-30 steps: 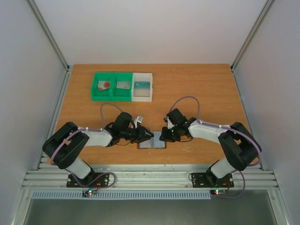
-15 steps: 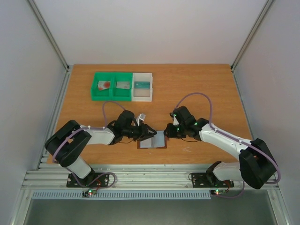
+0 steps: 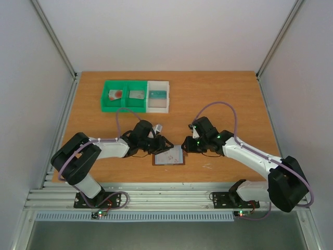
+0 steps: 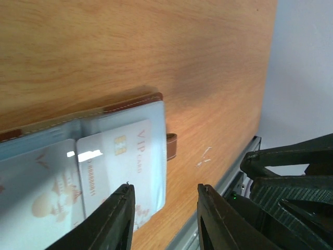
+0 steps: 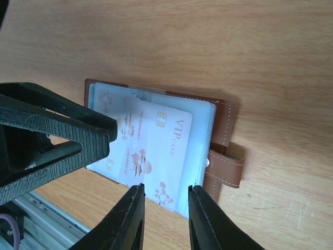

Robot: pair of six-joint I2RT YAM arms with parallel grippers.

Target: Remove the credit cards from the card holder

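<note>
The brown card holder (image 3: 182, 162) lies open on the table between both arms, blue-grey sleeves up. A whitish credit card marked VIP (image 5: 169, 143) sits partly out of its sleeve over a second pale card (image 5: 130, 130). The snap strap (image 5: 226, 167) sticks out to the side. My left gripper (image 3: 162, 145) hovers open over the holder's left part, nothing between its fingers. In the left wrist view the gripper (image 4: 164, 186) stands over the VIP card (image 4: 130, 156) and the holder's leather edge (image 4: 132, 102). My right gripper (image 5: 166, 186) is open just above that card's free end.
A green two-compartment bin (image 3: 104, 97) and a white bin (image 3: 167, 97) stand at the back left. A red card (image 3: 115, 94) and a grey card (image 3: 137, 94) lie in the green one. The table's near edge and metal rail (image 3: 166, 195) run just in front of the holder.
Both grippers have backed off the holder and opened a little. The right arm swung outward to the right. The holder now lies spread open with its cards showing.
</note>
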